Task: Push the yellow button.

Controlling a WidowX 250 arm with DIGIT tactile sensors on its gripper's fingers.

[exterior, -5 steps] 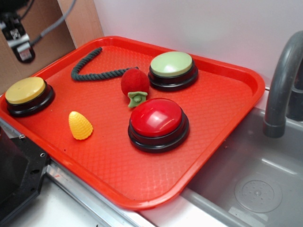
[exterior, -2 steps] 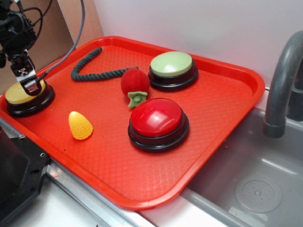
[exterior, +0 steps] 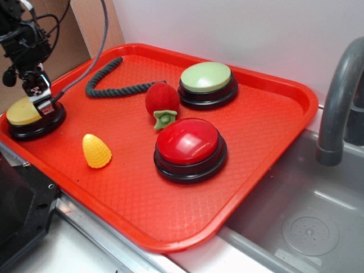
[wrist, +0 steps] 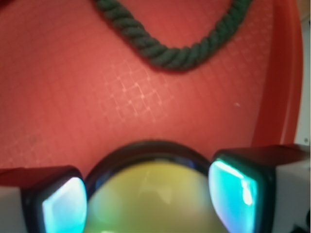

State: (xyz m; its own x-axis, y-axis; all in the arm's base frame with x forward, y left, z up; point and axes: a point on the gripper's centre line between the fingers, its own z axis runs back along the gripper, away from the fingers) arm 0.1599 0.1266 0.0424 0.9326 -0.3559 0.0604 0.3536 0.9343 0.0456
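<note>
The yellow button, a mustard-yellow dome on a black base, sits at the left end of the red tray. My gripper hangs over the button's right part, fingertips at its cap; whether they touch is unclear. In the wrist view the button fills the gap between my two fingers, which stand wide apart on either side of the cap. The gripper is open and holds nothing.
On the tray are a dark green rope, also in the wrist view, a red plush fruit, a pale green button, a red button and a yellow corn toy. A grey faucet and sink are at the right.
My gripper has come down from the upper left onto the yellow button, then shifted slightly to the right over its cap. Nothing else has moved.
</note>
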